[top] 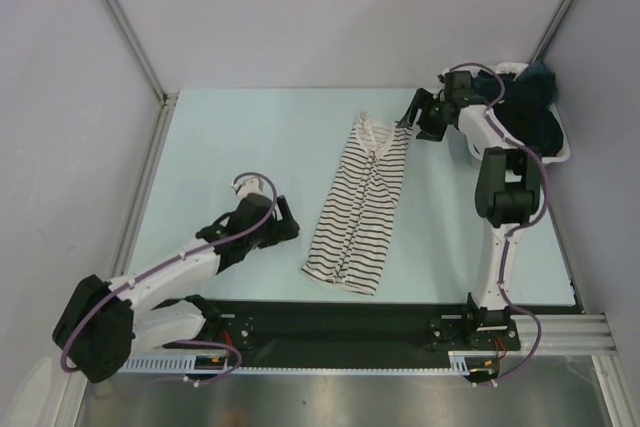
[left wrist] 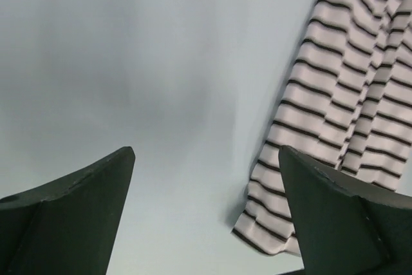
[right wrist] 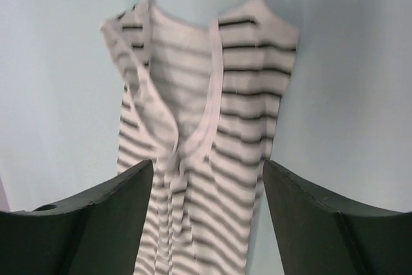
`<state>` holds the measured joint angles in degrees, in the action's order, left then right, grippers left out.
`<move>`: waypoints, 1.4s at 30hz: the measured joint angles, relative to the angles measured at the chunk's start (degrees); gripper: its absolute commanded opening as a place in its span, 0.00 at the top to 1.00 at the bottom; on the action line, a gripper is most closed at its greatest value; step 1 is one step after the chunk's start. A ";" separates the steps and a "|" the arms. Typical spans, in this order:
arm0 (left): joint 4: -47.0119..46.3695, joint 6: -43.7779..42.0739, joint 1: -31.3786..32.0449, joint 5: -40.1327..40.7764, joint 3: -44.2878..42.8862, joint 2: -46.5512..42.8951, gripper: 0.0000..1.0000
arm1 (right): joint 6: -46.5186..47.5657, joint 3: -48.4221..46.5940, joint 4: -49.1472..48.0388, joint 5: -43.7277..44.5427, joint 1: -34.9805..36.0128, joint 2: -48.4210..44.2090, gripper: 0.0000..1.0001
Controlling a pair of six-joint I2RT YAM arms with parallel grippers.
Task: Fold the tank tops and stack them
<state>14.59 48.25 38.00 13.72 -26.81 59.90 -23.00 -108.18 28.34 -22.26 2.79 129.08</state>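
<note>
— The striped tank top (top: 360, 202)?
— Lay flat on the table (top: 250, 147), folded lengthwise, neckline farthest.
— The dark tank top (top: 528, 107)?
— Sat bunched (shape unclear) in the white bin (top: 563, 153), far right.

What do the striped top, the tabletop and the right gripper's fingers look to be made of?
Striped top: thin, soft knit fabric, perhaps cotton jersey; it lies limp with wrinkles and a bound neckline. Tabletop: smooth matte pale-blue sheet, laminate or plastic, cannot tell; no grain shows. Fingers: hard matte black plastic, probably; crisp moulded edges.
</note>
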 measured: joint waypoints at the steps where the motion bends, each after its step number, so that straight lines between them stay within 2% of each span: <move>1: -0.09 -1.33 -1.11 -0.87 -1.92 1.38 0.00 | -0.04 3.02 -0.33 0.20 0.00 -2.84 0.26; 5: -2.51 -5.81 -3.96 -5.33 -11.08 11.89 0.00 | -0.90 17.94 -4.57 0.39 0.02 -16.44 0.34; 9: -3.52 -9.86 -4.44 -8.98 -22.25 24.41 0.04 | -1.79 33.27 -9.18 0.48 0.24 -26.75 0.34; 12: -3.56 -12.11 -4.46 -10.60 -30.45 32.33 0.08 | -2.03 42.51 -10.58 0.50 0.68 -30.91 0.34; 13: -3.58 -12.63 -4.48 -10.99 -32.46 34.32 0.14 | -2.03 45.29 -10.80 0.52 0.81 -31.82 0.34; 16: -3.93 -13.68 -4.70 -11.41 -34.84 37.27 0.19 | -1.99 49.66 -10.88 0.46 1.14 -32.61 0.37; 20: -4.48 -13.79 -4.87 -11.43 -33.70 37.38 0.21 | -2.01 50.45 -12.24 -0.68 1.27 -31.82 0.39; 23: -4.55 -13.84 -4.87 -11.58 -33.20 37.48 0.27 | -2.27 50.10 -14.29 -1.25 1.75 -29.83 0.40; 24: -4.61 -13.84 -4.87 -11.63 -33.20 37.57 0.33 | -2.40 49.79 -14.58 -1.36 2.01 -28.94 0.41; 28: -4.83 -14.01 -4.87 -11.93 -33.20 38.21 0.38 | -2.86 47.45 -15.17 -1.53 2.97 -24.46 0.47; 31: -5.33 -14.03 -4.87 -12.00 -33.03 38.34 0.40 | -3.32 43.80 -15.21 -1.79 3.32 -21.44 0.54; 33: -6.01 -14.03 -4.87 -12.11 -32.50 38.34 0.40 | -3.34 41.18 -15.41 -1.62 3.32 -19.39 0.62; 35: -6.99 -14.01 -4.90 -12.41 -31.32 38.29 0.40 | -3.43 38.34 -15.26 -1.38 3.32 -16.96 0.77; 38: -8.02 -13.97 -4.92 -12.55 -28.26 38.10 0.40 | -3.41 33.57 -14.38 -0.48 3.32 -13.00 0.91; 42: -8.57 -13.79 -4.94 -13.05 -24.98 37.53 0.39 | -3.32 26.62 -10.99 0.26 3.26 -8.39 0.95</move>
<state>6.02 34.46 33.06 0.67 -51.79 97.43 -26.33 -81.56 17.34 -22.00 6.04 120.68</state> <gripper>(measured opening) 0.600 0.072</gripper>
